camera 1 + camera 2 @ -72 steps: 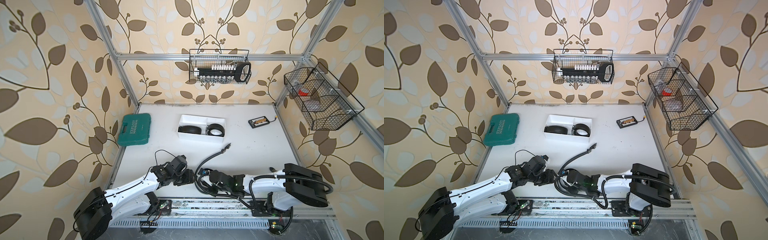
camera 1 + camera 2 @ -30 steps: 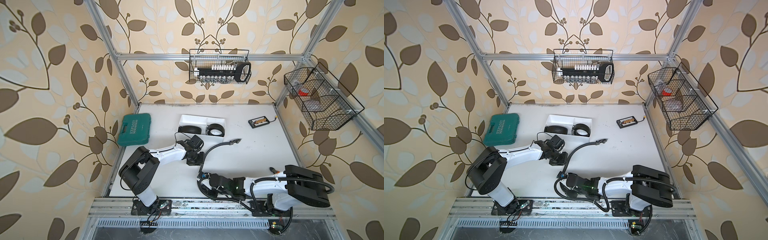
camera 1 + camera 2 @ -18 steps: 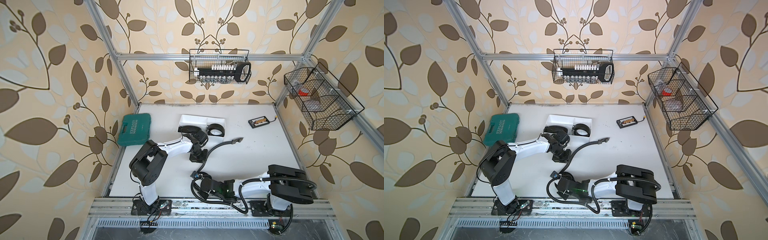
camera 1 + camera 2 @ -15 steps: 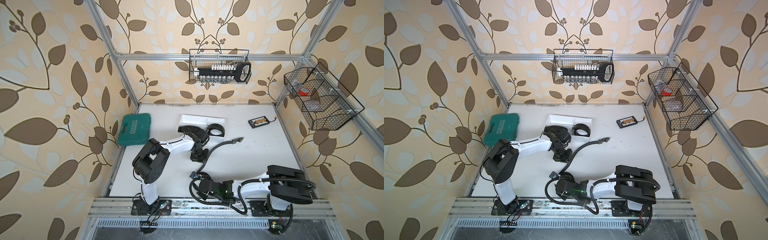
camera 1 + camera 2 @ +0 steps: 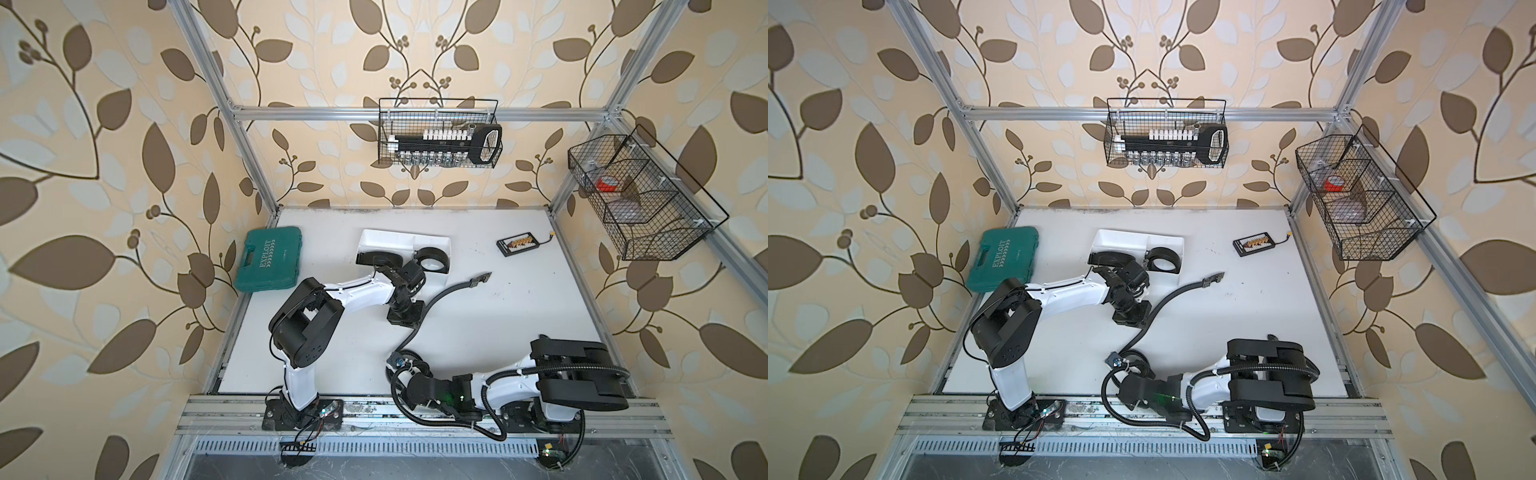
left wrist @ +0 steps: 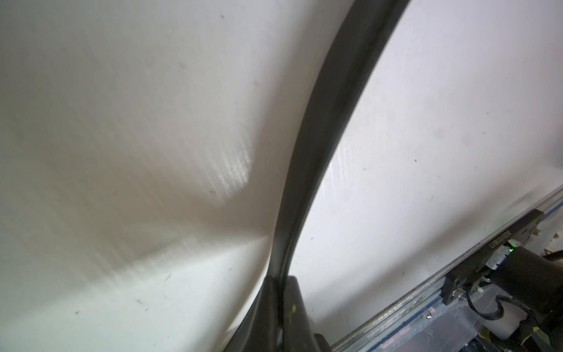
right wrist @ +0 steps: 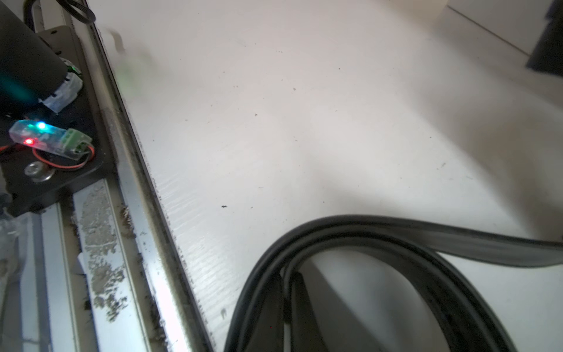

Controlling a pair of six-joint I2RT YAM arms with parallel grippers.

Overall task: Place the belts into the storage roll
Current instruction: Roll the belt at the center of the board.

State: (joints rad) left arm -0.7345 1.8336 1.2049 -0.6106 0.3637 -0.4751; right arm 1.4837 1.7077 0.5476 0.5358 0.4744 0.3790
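Note:
The storage roll (image 5: 399, 242) (image 5: 1133, 240) is a white tray at the back middle of the table. Two coiled black belts sit in it, one (image 5: 377, 258) beside the other (image 5: 432, 261). A third, loose belt (image 5: 446, 291) (image 5: 1169, 297) curves from its buckle end toward the front edge. My left gripper (image 5: 409, 326) (image 6: 278, 289) is shut on this belt's middle, just in front of the tray. My right gripper (image 5: 404, 365) (image 7: 286, 289) is shut on the belt's looped end (image 7: 365, 234) near the front rail.
A green tool case (image 5: 270, 259) lies at the back left. A small black device (image 5: 519, 245) lies at the back right. Black wire baskets hang on the back wall (image 5: 438, 137) and the right wall (image 5: 640, 199). A metal rail (image 5: 415, 411) borders the front edge.
My left arm has swung from the front edge up to just in front of the tray, and its gripper has shut on the belt's middle. My right gripper has stayed near the front edge with the looped end.

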